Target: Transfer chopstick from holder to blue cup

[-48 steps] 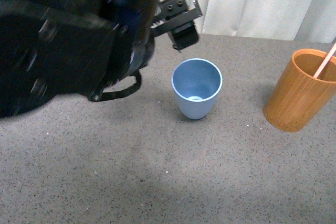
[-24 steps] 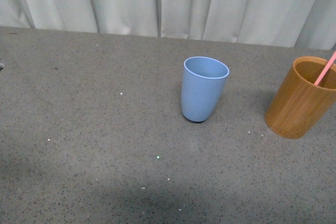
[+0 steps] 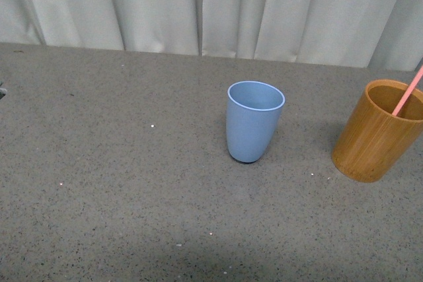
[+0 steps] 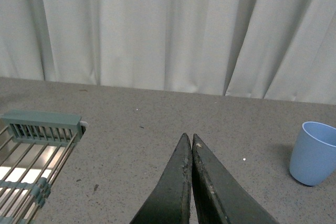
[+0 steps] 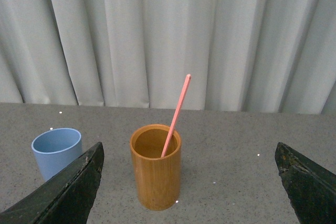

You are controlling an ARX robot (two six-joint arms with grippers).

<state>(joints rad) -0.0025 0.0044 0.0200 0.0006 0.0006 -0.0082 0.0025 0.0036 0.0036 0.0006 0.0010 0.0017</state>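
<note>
The blue cup (image 3: 254,122) stands upright and empty in the middle of the table; it also shows as the blue cup (image 4: 315,153) and the blue cup (image 5: 56,151) in the wrist views. The orange-brown holder (image 3: 377,132) stands at the right edge, with the pink chopstick (image 3: 408,93) leaning out of it. In the right wrist view the holder (image 5: 155,166) and the chopstick (image 5: 176,115) lie ahead of my right gripper (image 5: 189,149), which is open wide and empty. My left gripper (image 4: 188,138) is shut on nothing, well left of the cup. Neither arm shows in the front view.
A grey-green dish rack (image 4: 32,150) sits on the table near my left gripper. White curtains (image 3: 198,4) hang along the table's far edge. The speckled grey tabletop (image 3: 132,189) spreads between the cup and the left side.
A dark arm that filled the left of the front view earlier has moved out of it. The view has shifted slightly; cup and holder stand as before.
</note>
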